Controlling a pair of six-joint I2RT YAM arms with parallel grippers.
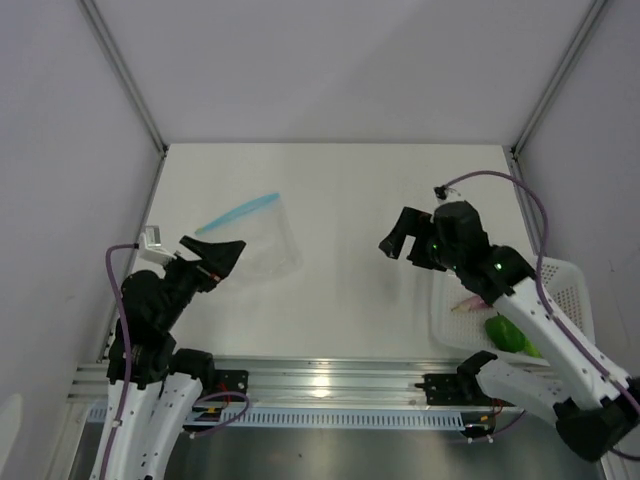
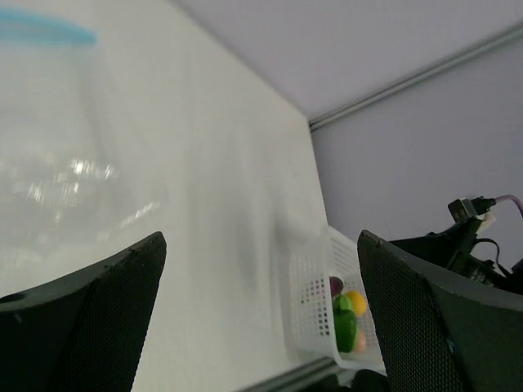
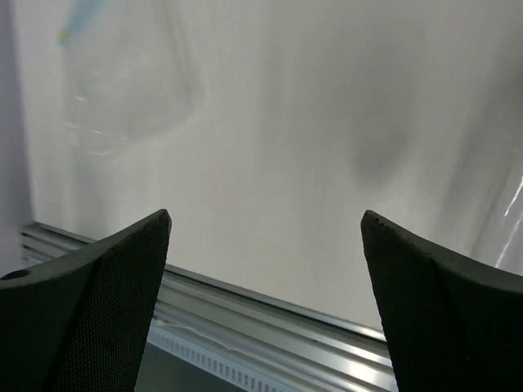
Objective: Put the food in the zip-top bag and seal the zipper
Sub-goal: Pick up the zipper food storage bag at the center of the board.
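Note:
The clear zip-top bag lies flat at the table's left, its light-blue zipper along the far edge. My left gripper hovers at the bag's near-left corner, open and holding nothing. The food sits in the white basket at the right: a glossy green piece, a yellow one, a purple one and a pinkish one. The left wrist view shows the bag, the zipper, a green piece and a yellow one. My right gripper hangs open over the bare table, left of the basket.
The white perforated basket stands at the table's near right edge. A metal rail runs along the front edge. Walls and frame posts close in the back and sides. The right wrist view shows the bag far off.

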